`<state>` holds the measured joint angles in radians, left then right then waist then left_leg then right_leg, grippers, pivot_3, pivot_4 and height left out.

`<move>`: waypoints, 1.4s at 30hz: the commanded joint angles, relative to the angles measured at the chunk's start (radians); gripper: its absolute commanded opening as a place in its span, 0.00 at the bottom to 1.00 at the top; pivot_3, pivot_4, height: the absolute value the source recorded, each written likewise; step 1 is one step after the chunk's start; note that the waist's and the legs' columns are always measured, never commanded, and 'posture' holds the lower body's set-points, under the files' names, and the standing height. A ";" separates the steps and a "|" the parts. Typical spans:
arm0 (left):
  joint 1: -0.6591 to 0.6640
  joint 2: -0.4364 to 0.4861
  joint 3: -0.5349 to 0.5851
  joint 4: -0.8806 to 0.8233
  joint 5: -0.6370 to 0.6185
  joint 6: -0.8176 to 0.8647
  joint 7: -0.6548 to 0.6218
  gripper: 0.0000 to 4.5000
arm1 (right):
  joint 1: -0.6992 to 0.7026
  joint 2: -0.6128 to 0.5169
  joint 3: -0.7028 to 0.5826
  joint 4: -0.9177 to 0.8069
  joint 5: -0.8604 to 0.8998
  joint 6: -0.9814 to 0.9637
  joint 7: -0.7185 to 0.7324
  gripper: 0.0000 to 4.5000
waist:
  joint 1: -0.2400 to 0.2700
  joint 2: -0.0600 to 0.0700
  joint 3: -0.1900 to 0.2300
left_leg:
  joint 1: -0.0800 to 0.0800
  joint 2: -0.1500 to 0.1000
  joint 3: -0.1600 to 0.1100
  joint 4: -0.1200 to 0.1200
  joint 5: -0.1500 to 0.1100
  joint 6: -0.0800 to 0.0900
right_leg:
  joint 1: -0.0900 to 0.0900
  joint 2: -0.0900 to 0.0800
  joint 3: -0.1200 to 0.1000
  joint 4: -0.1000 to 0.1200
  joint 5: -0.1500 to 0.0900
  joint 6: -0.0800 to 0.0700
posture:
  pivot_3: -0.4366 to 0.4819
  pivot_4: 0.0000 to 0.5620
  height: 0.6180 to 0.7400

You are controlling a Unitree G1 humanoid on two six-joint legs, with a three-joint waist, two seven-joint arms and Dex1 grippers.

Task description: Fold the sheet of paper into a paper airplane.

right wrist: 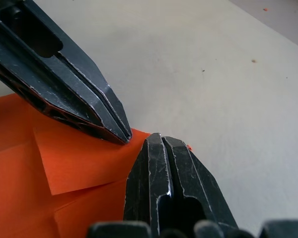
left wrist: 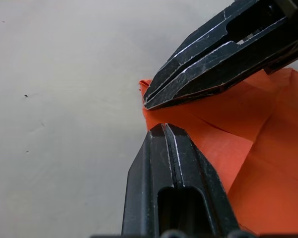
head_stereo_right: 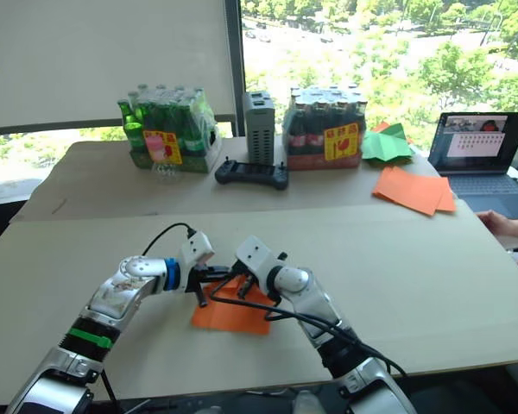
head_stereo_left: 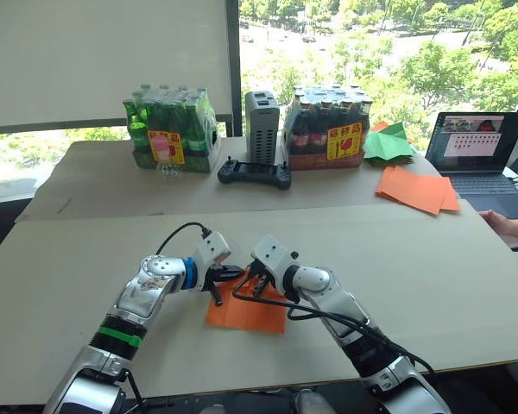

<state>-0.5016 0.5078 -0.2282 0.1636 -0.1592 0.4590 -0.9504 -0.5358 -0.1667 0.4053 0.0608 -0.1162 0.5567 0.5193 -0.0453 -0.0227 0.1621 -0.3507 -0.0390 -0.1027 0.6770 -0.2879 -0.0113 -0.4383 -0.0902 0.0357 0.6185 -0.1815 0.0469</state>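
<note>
Left eye view: one sheet [head_stereo_left: 249, 312] lies flat on the table [head_stereo_left: 432, 276], near its front edge; two grippers, left [head_stereo_left: 217, 289] and right [head_stereo_left: 257, 283], are brought together at its far edge, seemingly to press a fold.

Left wrist view: jaws pressed together, tips on the sheet's corner [left wrist: 145, 87].

Right wrist view: jaws likewise closed, pinning one folded flap [right wrist: 84, 161].

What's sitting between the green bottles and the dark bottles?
A grey upright box stands between the green bottles and dark bottles, with a black controller in front; the left eye view shows it.
</note>
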 commanded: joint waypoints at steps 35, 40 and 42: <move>0.142 0.134 0.253 -0.376 -0.255 0.232 0.020 0.00 | 0.008 -0.019 0.012 -0.011 -0.003 0.016 0.020 0.00 | -0.001 0.000 0.000 | 0.005 0.001 0.002 -0.001 0.000 0.000 | 0.001 0.000 0.001 0.005 -0.001 0.000 | 0.48 0.27 0.86; 0.118 0.078 0.125 -0.256 -0.163 0.135 0.028 0.00 | 0.009 -0.027 0.008 -0.029 -0.004 0.029 0.023 0.00 | 0.002 0.000 0.000 | 0.004 0.000 0.002 -0.001 0.000 0.000 | 0.001 0.000 0.001 0.004 -0.001 0.000 | 0.48 0.27 0.86; 0.103 0.052 0.099 -0.205 -0.142 0.104 0.031 0.00 | 0.010 -0.029 0.006 -0.042 -0.003 0.039 0.023 0.00 | 0.002 -0.001 0.000 | 0.004 0.000 0.002 -0.001 0.000 0.000 | 0.001 0.000 0.001 0.004 -0.001 0.000 | 0.48 0.27 0.86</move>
<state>-0.3680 0.5670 -0.1193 -0.0594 -0.3187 0.6072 -0.9205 -0.5345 -0.1884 0.4133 0.0392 -0.1159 0.5716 0.5370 -0.0436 -0.0232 0.1624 -0.3469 -0.0388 -0.1009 0.6765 -0.2880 -0.0114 -0.4377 -0.0901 0.0370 0.6224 -0.1823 0.0464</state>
